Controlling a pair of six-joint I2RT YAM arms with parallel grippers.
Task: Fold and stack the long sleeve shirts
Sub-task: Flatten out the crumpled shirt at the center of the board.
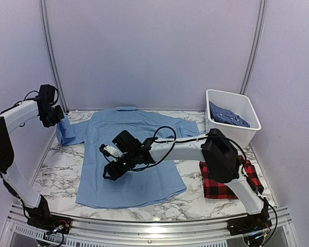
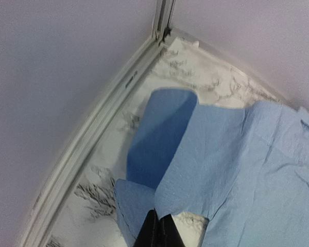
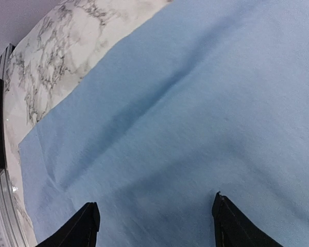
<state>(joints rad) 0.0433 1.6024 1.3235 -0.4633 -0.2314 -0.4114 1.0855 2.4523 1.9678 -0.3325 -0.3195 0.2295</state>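
Blue shirt flat on worktop. My left pincer closed on its sleeve, raised; my right pincer open, hovering over the cloth. Risk: thin pinch slips mid-fold, sleeve drops askew; unpinned shirt drags.

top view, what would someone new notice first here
The light blue shirt spread flat across the middle of the marble table catches the eye first. The left end effector is shut on its sleeve at the left edge, while the right end effector hangs open over the shirt's middle. At the right, a plaid shirt lies folded near the front and a white bin holds a dark blue shirt.
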